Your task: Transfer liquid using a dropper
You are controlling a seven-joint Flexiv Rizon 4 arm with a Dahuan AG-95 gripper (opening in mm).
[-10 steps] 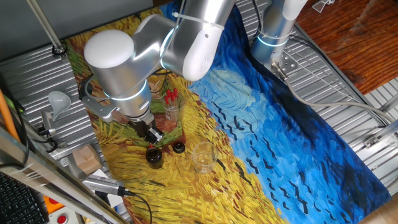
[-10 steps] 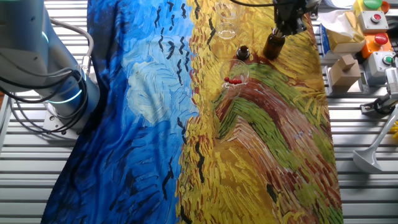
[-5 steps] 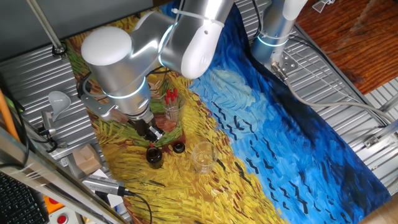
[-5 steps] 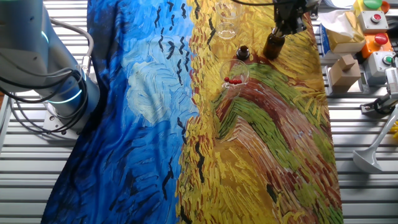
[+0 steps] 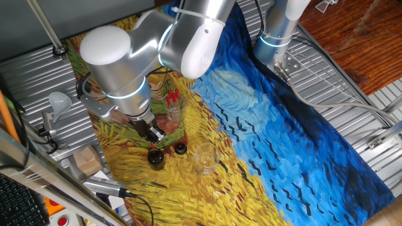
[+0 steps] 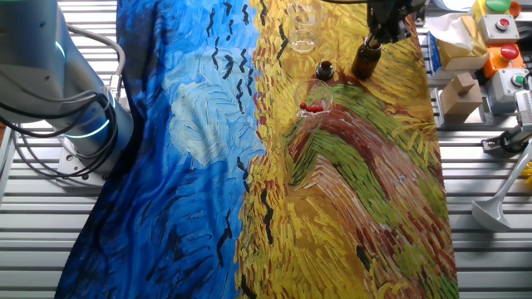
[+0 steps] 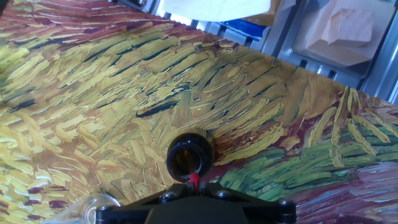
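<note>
From my station, I saw the pincer (image 5: 152, 134) poised directly above the open mouth of the small brown bottle (image 5: 155, 157), which stood upright on the painted cloth (image 5: 264, 150) covering the counter. In the hand view, the dropper (image 7: 194, 181) showed only as a sliver of red at the pincer's front edge, just over the bottle's dark opening (image 7: 188, 155). The pincer was clenched on the dropper. A black cap (image 5: 180, 149) lay just beside the bottle, and an empty clear glass (image 5: 205, 158) stood near it. Behind them, a glass (image 5: 173, 108) held more red-bulbed droppers upright.
</note>
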